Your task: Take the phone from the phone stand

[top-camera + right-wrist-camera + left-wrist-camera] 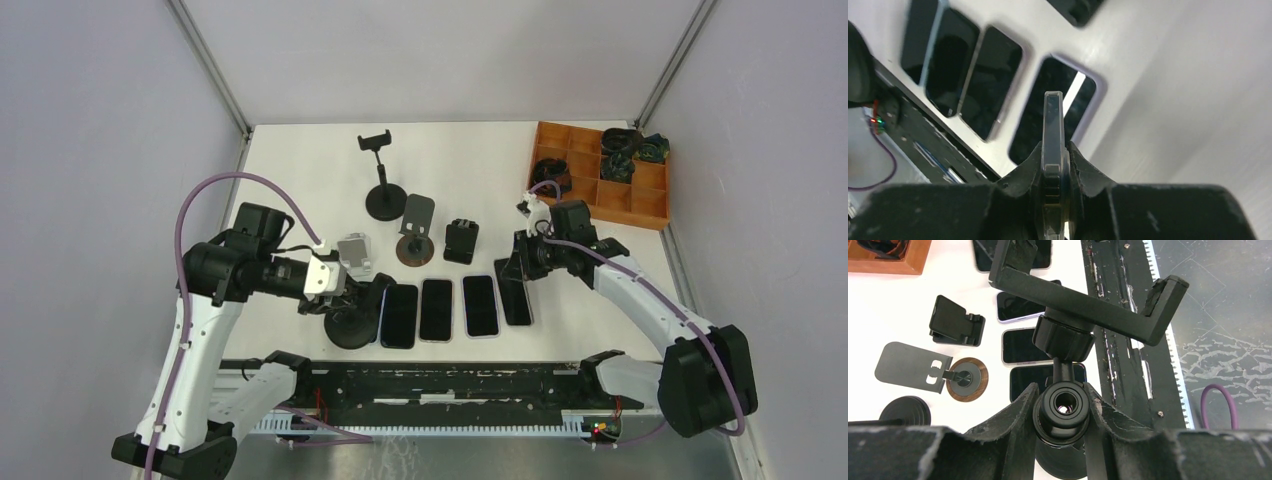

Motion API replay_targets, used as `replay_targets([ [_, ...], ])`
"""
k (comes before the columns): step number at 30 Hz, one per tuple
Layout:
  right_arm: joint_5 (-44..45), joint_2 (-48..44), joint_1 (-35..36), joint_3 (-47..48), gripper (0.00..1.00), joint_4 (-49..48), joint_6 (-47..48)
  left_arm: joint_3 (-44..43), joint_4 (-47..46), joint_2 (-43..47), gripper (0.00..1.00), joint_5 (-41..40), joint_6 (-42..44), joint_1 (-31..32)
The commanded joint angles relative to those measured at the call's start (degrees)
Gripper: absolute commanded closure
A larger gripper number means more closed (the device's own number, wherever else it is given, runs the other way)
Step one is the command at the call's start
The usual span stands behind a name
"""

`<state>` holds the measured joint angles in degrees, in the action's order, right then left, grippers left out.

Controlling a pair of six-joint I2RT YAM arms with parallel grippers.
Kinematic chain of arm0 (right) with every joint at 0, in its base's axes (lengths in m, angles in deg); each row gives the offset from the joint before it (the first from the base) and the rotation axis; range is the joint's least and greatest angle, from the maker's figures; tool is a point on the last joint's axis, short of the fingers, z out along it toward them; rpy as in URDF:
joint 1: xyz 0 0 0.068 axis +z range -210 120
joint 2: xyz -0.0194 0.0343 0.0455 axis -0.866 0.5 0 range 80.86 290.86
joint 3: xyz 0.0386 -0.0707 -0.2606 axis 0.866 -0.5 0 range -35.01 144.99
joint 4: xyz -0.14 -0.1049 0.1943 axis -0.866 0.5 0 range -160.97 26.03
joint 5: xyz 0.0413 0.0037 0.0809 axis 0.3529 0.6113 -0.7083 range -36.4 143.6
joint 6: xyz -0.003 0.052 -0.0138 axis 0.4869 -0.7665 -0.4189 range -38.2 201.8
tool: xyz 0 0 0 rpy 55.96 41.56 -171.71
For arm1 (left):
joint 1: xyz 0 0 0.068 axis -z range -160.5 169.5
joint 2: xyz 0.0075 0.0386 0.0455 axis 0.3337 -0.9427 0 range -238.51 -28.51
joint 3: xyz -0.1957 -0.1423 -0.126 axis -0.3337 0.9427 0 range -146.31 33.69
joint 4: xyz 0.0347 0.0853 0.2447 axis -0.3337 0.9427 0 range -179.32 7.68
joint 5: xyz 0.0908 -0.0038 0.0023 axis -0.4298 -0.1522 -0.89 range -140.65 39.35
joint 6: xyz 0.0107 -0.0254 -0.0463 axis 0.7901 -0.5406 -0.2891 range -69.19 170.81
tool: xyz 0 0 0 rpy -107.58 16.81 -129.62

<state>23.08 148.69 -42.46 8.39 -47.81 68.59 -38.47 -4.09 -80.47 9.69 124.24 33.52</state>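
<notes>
Top view: near the tabletop's near edge, the left gripper (pixel 362 288) holds the phone stand (pixel 350 325). The right gripper (pixel 522 270) hangs apart, over a row of phones (pixel 436 310).

Left wrist: the jaws pinch the stand's stem, and its cradle is empty.

Right wrist: the jaws pinch the phone (pixel 1053 130) edge-on, seemingly clear of the tabletop.

Removal looks done; setting the phone down remains.

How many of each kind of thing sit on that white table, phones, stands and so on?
Phones: 5, four lying flat and one gripped by the right end effector
Phone stands: 5, one gripped by the left end effector
Orange tray: 1, dark contents not counted
Total: 11
</notes>
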Motion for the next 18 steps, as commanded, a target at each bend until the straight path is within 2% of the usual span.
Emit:
replay_targets([
  [1,5.15,-0.41,0.22,-1.77,1.0,1.01,2.97,-3.17,-1.29,0.27,0.98,4.9,1.48,0.3],
  [15,3.28,6.08,-2.75,-8.08,1.0,-8.0,0.36,-3.45,-1.29,0.67,0.98,4.44,1.71,0.3],
  [16,4.02,6.04,-3.45,-8.34,0.98,-8.45,-0.15,-3.48,-1.29,0.7,0.98,4.44,1.87,0.3],
  [17,5.29,5.78,-3.93,-8.62,0.89,-8.92,-0.38,-3.45,-1.3,0.69,0.98,4.44,2.07,0.3],
  [18,6.7,5.45,-4.17,-8.75,0.77,-9.29,-0.46,-3.43,-1.3,0.64,0.98,4.52,2.2,0.3],
])
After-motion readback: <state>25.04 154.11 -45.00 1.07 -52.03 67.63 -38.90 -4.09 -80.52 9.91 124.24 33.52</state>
